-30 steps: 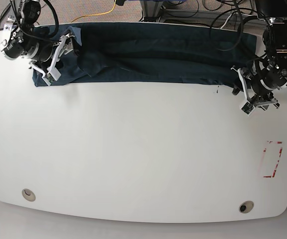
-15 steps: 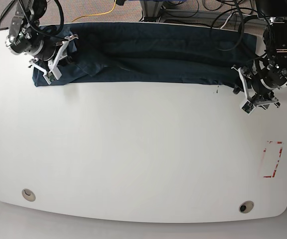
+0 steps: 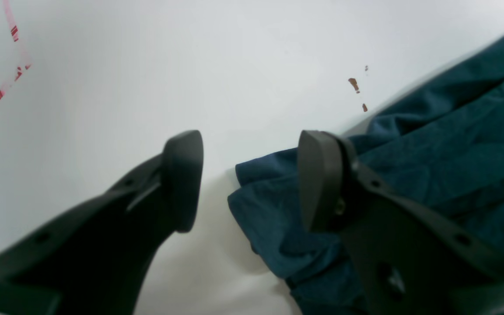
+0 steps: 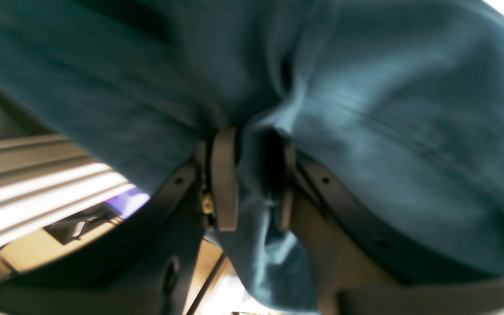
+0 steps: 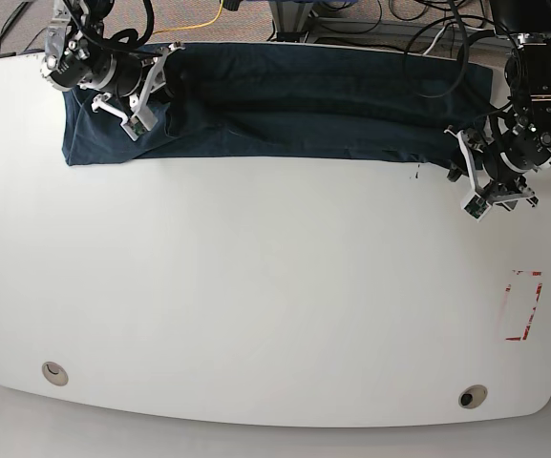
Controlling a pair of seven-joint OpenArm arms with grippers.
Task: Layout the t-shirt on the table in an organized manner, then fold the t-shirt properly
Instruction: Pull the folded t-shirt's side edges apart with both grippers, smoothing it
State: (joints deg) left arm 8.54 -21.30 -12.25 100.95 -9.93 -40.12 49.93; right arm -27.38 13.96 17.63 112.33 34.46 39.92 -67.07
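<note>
- Fabric of the dark blue t-shirt (image 5: 304, 110) is now being pinched between the closed jaws of the right gripper (image 4: 252, 179), which stood open over the shirt's corner a second ago.
- Since then that gripper has been travelling from the shirt's end sideways along the far edge of the table (image 5: 256, 305), toward the middle of the shirt.
- This is likely a fold or a straightening pull, with the laying-out stage still in progress.
- One t-shirt is lying in a long wrinkled band along the far edge of the one white table.
- Two grippers are showing; the left gripper (image 3: 252, 179) is waiting with jaws spread, holding nothing, one finger over bare table and one over the shirt's end.
- Two round holes and one red tape rectangle (image 5: 523, 305) are marking the tabletop.
</note>
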